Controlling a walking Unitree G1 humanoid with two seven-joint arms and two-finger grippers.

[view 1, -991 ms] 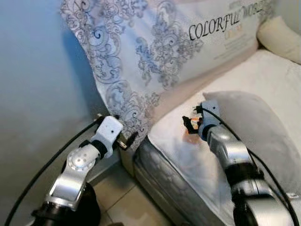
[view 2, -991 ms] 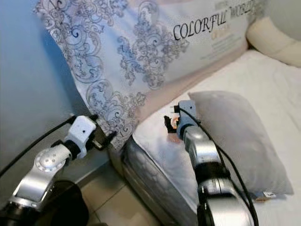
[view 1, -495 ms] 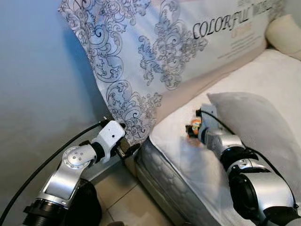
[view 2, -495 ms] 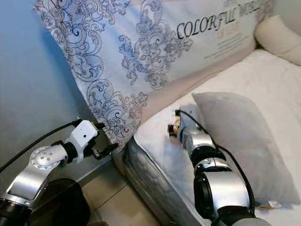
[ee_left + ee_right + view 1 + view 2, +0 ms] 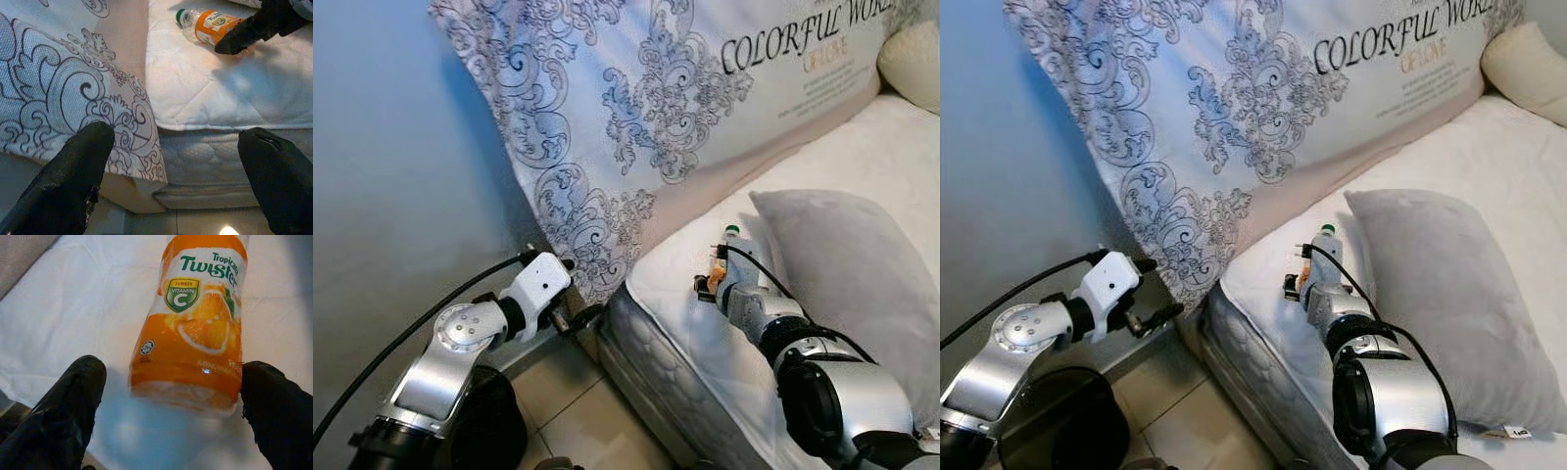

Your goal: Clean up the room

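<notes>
Right gripper [image 5: 171, 396]: jaws spread, bracketing your orange bottle [image 5: 195, 328] on the mattress [image 5: 1430, 166], contact unconfirmed, pillow [image 5: 1430, 284] at 3 o'clock. Left gripper [image 5: 176, 181] open, empty. Wrist view reads "Twister" label

Bottle label [image 5: 195, 328]: reading "Tropicana Twister", with a "SUMBER VITAMIN C" shield.
Patterned bedding [image 5: 705, 88]: showing "COLORFUL WOR…", perhaps "OF LOVE" beneath.

An orange Tropicana Twister bottle [image 5: 195, 328] is lying on the white quilted mattress [image 5: 73, 308], its Vitamin C badge facing up. The right gripper [image 5: 171, 406] is sitting spread wide around its base, one black finger [image 5: 63, 406] right up against its side, the other standing off.
</notes>
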